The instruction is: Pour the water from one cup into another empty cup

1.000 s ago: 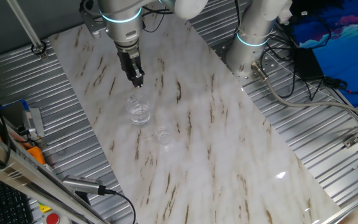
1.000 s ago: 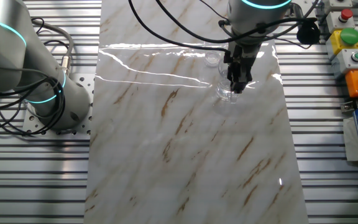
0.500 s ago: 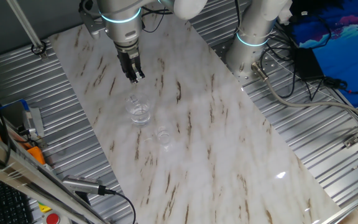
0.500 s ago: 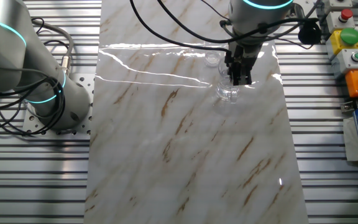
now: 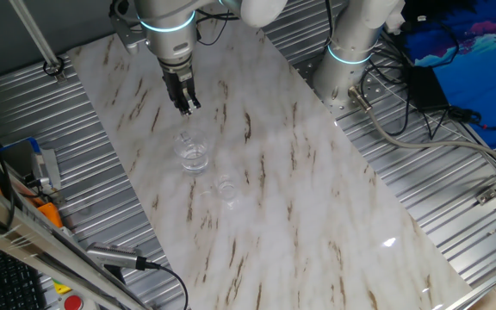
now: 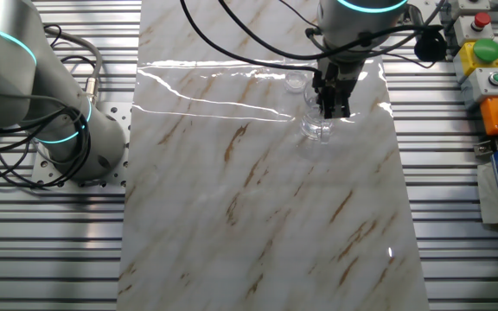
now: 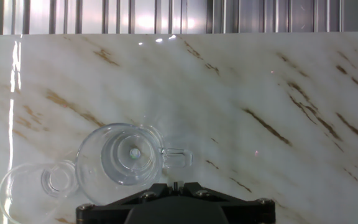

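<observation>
The larger clear tumbler [image 5: 194, 157] stands upright on the marble board, with a faint glint of water inside. It also shows in the other fixed view [image 6: 316, 128] and in the hand view [image 7: 124, 160]. The smaller clear cup [image 5: 226, 188] stands upright close beside it, seen too in the other fixed view [image 6: 296, 82] and at the hand view's lower left [image 7: 39, 185]. My gripper [image 5: 189, 107] hangs above and just behind the tumbler, apart from it, fingers together and holding nothing. It also shows in the other fixed view [image 6: 331, 109] and in the hand view [image 7: 175, 184].
The marble board [image 5: 300, 172] lies on ribbed metal decking. A second arm's base [image 5: 351, 52] stands at the board's far side, also in the other fixed view [image 6: 59, 121]. A box of coloured buttons [image 6: 484, 53] and cables sit off the board.
The gripper has closed its fingers. Both cups have stayed in place.
</observation>
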`<state>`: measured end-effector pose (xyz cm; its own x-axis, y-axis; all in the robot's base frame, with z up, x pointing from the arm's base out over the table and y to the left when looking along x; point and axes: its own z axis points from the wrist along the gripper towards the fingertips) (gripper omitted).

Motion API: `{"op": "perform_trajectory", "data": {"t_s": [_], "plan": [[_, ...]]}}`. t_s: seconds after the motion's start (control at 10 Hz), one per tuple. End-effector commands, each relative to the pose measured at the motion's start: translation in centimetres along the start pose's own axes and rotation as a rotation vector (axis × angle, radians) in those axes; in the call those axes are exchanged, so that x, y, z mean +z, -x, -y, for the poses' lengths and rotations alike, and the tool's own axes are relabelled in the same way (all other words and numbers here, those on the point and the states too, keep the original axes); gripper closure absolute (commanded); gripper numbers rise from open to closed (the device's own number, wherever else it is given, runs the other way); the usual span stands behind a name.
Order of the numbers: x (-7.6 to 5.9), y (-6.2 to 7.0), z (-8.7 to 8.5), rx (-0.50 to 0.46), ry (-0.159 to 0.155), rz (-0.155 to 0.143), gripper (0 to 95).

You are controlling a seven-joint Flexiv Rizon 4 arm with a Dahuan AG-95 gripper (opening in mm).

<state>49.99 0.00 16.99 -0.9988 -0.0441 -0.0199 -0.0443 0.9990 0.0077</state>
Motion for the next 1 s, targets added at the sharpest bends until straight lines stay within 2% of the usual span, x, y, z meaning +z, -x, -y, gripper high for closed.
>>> {"op": "perform_trajectory", "data": {"t_s": [0.1, 0.7, 0.8, 0.9, 1.0], "plan": [[-0.01, 0.00, 0.00, 0.000, 0.000, 0.000, 95.0], [-0.02, -0.02, -0.01, -0.018, 0.000, 0.000, 95.0], [0.01, -0.16, 0.01, -0.052, 0.002, -0.001, 95.0], [-0.10, -0.35, 0.07, -0.137, 0.001, -0.008, 95.0], [-0.19, -0.43, 0.21, -0.292, 0.000, -0.007, 95.0]]}}
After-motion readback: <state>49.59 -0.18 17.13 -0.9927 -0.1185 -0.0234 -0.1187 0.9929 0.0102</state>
